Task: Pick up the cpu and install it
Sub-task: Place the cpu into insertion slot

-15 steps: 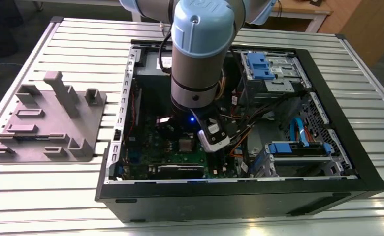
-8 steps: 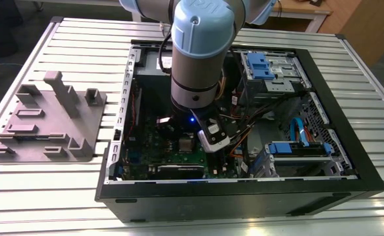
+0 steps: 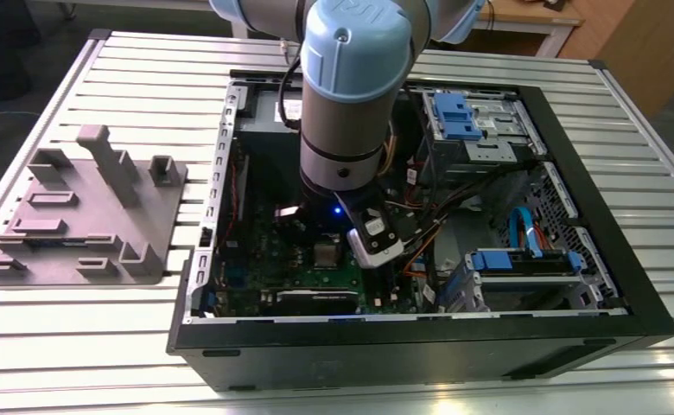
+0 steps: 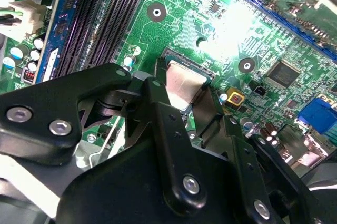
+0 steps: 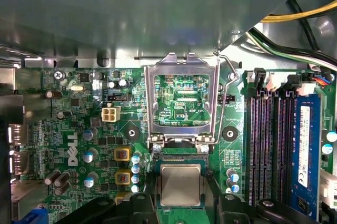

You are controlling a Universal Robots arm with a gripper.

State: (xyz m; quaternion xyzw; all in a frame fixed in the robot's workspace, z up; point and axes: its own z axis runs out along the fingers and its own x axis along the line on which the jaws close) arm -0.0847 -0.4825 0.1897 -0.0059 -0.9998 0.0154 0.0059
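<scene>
Scene: an open computer case [image 3: 613, 285] lies on a slatted metal table [image 3: 141, 78], seen from above in the exterior view.
Arm: the robot arm [image 3: 349, 95] reaches straight down into the case, over the green motherboard [image 3: 268, 259] in the case's half on the exterior view's left.
Gripper: the gripper [image 4: 185, 103] hangs low over the board, its black fingers [image 4: 158, 113] spread to either side of the cpu; whether they press on its edges I cannot tell.
Cpu: the cpu [image 5: 180, 184], a silvery square, lies flat in the socket [image 5: 180, 156] on the board; in the second wrist view [image 4: 181, 84] it shows between the finger tips, partly covered by them.
Socket frame: the metal load frame [image 5: 181, 97] stands hinged open just beside the cpu, the board showing through its window.
Lever: a thin wire lever [image 5: 231, 79] stands raised along one side of the frame.
Memory: dark slots [image 5: 268, 145] and one blue-edged module [image 5: 305, 145] run beside the socket.
Cables: bundled wires [image 5: 295, 39] cross the case wall near the slots.
Fixture: a grey plastic fixture block [image 3: 84, 216] sits on the table on the exterior view's left, well apart from the case.
Drive bays: blue-tabbed cages [image 3: 470, 117] fill the case's side on the exterior view's right.
</scene>
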